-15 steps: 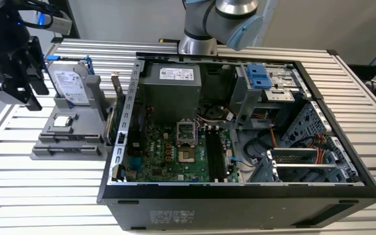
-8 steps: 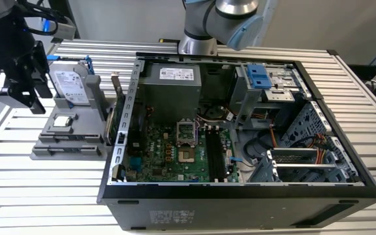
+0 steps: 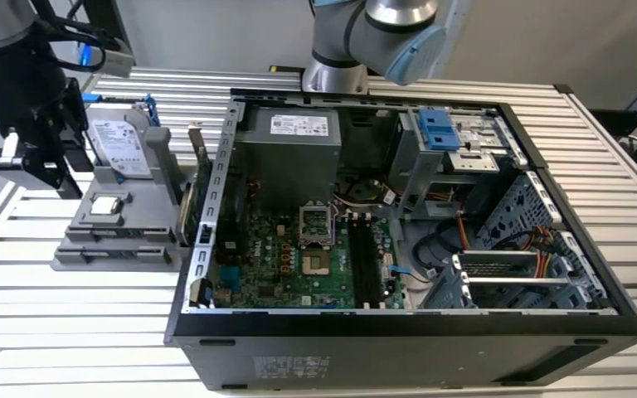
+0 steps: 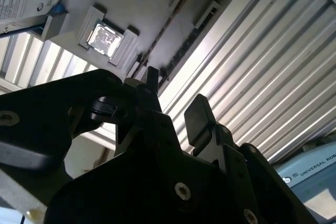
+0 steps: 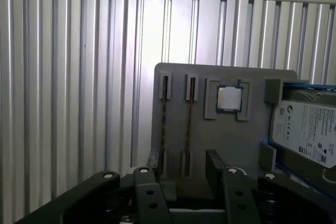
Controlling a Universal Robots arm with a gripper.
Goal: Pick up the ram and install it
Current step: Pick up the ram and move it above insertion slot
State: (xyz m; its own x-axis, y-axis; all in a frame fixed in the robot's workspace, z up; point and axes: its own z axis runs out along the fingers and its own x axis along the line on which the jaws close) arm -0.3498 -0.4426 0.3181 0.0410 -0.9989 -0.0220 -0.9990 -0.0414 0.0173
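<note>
Hovering over one end of a pale grey moulded plastic holder (image 5: pixel 231 140), the black two-fingered claw (image 5: pixel 186 163) is spread wide with nothing pinched in it. In the second wrist view the two square-tipped black fingers (image 4: pixel 197 114) stand clearly apart, with the slatted surface behind the gap. Just beyond the fingertips, in the first wrist view, a slim, dark, edge-on ram stick (image 5: pixel 164 124) stands on its long edge in a narrow slot of the holder. A second ram stick (image 5: pixel 189 124) stands parallel in the neighbouring slot, between the first one and the processor. The claw touches neither stick. Next along the holder lies a square silver processor chip (image 5: pixel 229 98) in its own shallow recess. Past that a silver-labelled hard drive with blue rails (image 5: pixel 307 135) leans against the holder's far end. All of this rests on a ribbed aluminium slatted surface (image 5: pixel 79 77).

In the exterior view the claw is at about ten o'clock from the holder, toward the exterior view's left. The holder in turn sits at nine o'clock from an open black desktop computer case (image 3: pixel 407 348), just beside it. A taller green card with a gold-coloured tab (image 3: pixel 196 166) stands upright between the two. Inside the case lies a green motherboard (image 3: pixel 285 269), with long black memory slots (image 3: pixel 368 265) at three o'clock from its processor socket. At twelve o'clock, beyond the case, rises a silver and pale blue arm joint (image 3: pixel 391 25)
</note>
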